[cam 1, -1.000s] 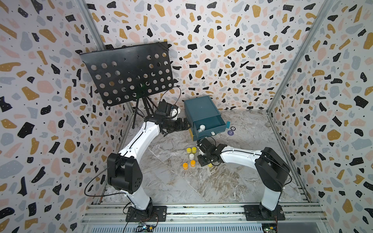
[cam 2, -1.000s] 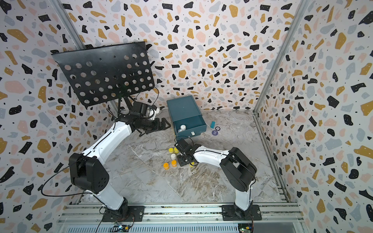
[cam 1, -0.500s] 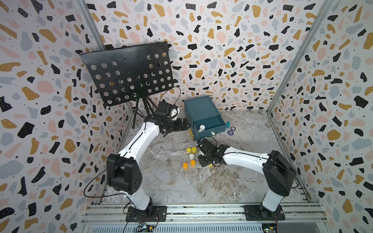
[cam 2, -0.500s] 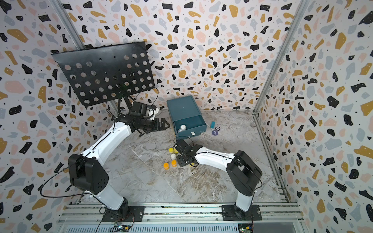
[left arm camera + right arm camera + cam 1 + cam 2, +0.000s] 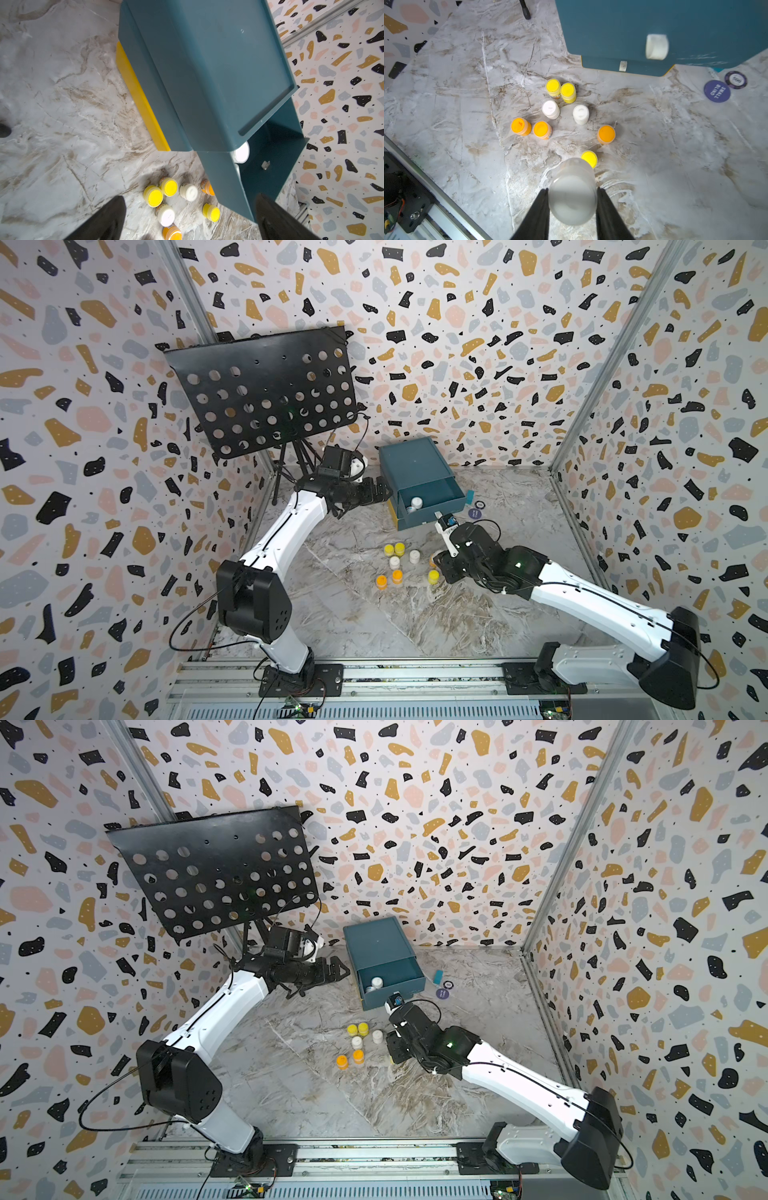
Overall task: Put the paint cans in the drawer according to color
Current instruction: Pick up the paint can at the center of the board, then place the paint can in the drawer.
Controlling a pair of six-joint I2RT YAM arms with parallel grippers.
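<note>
The teal drawer (image 5: 440, 489) (image 5: 270, 166) stands pulled open with two white paint cans (image 5: 416, 502) inside. Loose paint cans stand on the floor in front of it: yellow (image 5: 553, 86) (image 5: 568, 91) (image 5: 589, 158), white (image 5: 550, 108) (image 5: 581, 113) and orange (image 5: 520, 125) (image 5: 542, 129) (image 5: 606, 134). My right gripper (image 5: 572, 191) (image 5: 446, 568) is shut on another white paint can (image 5: 572, 195), held well above the floor beside the cluster. My left gripper (image 5: 380, 493) (image 5: 190, 198) hovers open and empty at the drawer unit's left side.
A black perforated music stand (image 5: 266, 393) rises at the back left behind the left arm. A purple and a dark poker chip (image 5: 475, 513) (image 5: 735, 79) lie right of the drawer unit. A yellow layer (image 5: 137, 93) shows under the teal unit. Terrazzo walls close in on three sides.
My right gripper's jaws have narrowed onto the white can, and the right arm's elbow has swung outward to the right. The left arm has stayed still.
</note>
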